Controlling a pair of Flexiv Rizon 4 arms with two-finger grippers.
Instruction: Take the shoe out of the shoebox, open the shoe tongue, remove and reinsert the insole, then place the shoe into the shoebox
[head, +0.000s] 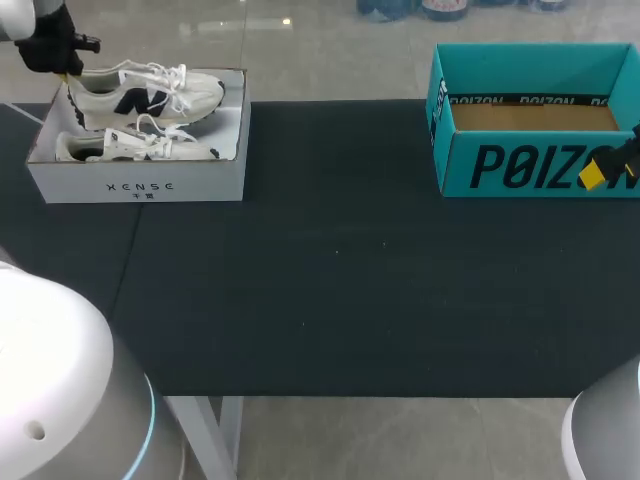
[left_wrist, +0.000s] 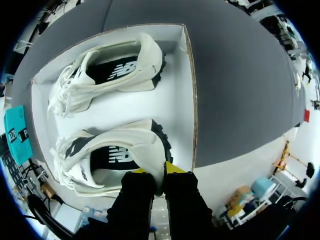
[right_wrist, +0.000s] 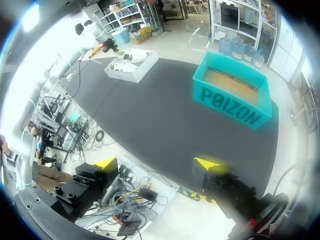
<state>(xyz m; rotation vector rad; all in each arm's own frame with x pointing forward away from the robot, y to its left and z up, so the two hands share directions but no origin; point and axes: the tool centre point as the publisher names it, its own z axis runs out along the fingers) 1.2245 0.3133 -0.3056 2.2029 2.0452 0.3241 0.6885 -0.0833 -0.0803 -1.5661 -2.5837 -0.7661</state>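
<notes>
A white shoebox (head: 140, 185) at the table's far left holds two white sneakers with dark logos. My left gripper (head: 65, 70) is shut on the heel of the far sneaker (head: 150, 92), which sits slightly raised over the box's back edge. In the left wrist view the gripper (left_wrist: 156, 171) pinches that sneaker's heel collar (left_wrist: 150, 145); the second sneaker (left_wrist: 110, 75) lies ahead of it in the white shoebox (left_wrist: 175, 100). My right gripper (head: 598, 172) hangs open at the right edge, in front of the teal box. In its own view the right gripper (right_wrist: 157, 163) is wide apart and empty.
An open teal box (head: 530, 160) with a bare brown floor stands at the far right, also visible as the teal box (right_wrist: 232, 92) ahead of the right gripper. The black mat (head: 330, 270) covers the table between the two boxes.
</notes>
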